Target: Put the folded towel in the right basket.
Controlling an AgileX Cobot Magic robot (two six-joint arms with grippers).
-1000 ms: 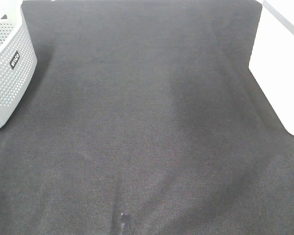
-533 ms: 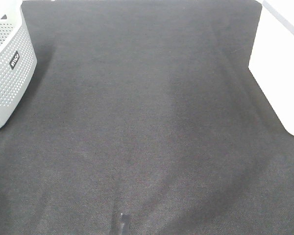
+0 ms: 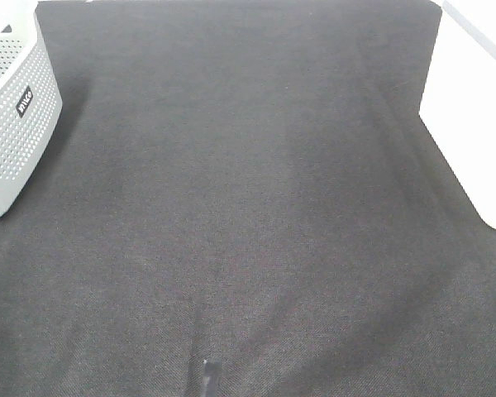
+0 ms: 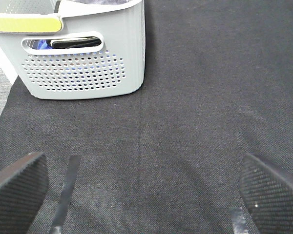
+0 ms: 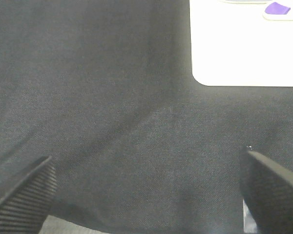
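Note:
The right basket [image 3: 471,124], a cream-white bin with smooth walls, stands at the mat's right edge; its wall also shows in the right wrist view [image 5: 244,48]. A small purple patch [image 5: 277,8] shows past its rim; too little shows to tell if it is the folded towel. No towel lies on the mat. My left gripper [image 4: 146,195] is open and empty above the mat, short of the grey basket. My right gripper [image 5: 146,195] is open and empty above the mat, short of the white bin. Neither gripper shows in the exterior view.
A grey perforated basket [image 3: 12,116] with a black label stands at the far left; in the left wrist view [image 4: 83,53] it holds dark items and has a yellow-green strip on its rim. A black mat [image 3: 248,207] covers the table. A small dark strip [image 3: 208,376] lies at its front edge.

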